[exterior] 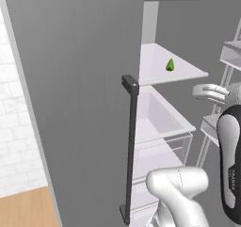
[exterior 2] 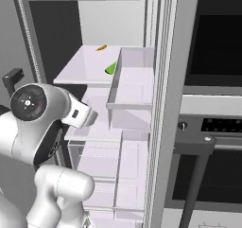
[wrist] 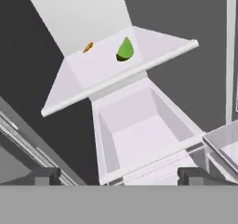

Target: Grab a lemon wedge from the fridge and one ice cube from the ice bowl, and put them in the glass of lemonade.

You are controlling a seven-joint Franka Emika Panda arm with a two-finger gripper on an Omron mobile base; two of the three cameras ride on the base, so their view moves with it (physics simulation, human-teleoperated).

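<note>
Two finger tips of the gripper point(wrist: 119, 175) stand wide apart, nothing between them, facing the open fridge point(exterior: 75, 103). Lemon wedge point(wrist: 124, 50): on the white upper shelf point(wrist: 153, 49), above a clear drawer point(wrist: 139, 135). Tiny orange item point(wrist: 87, 47): same shelf, farther back.

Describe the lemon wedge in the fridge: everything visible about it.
The lemon wedge is a tiny green to yellow-green piece, teardrop-shaped with a pointed tip and a rounded base, and looks smooth. It rests on the white upper shelf of the open fridge, near the front edge, above a clear drawer. A tiny orange item lies apart from it, further back. Nothing else touches it.
</note>
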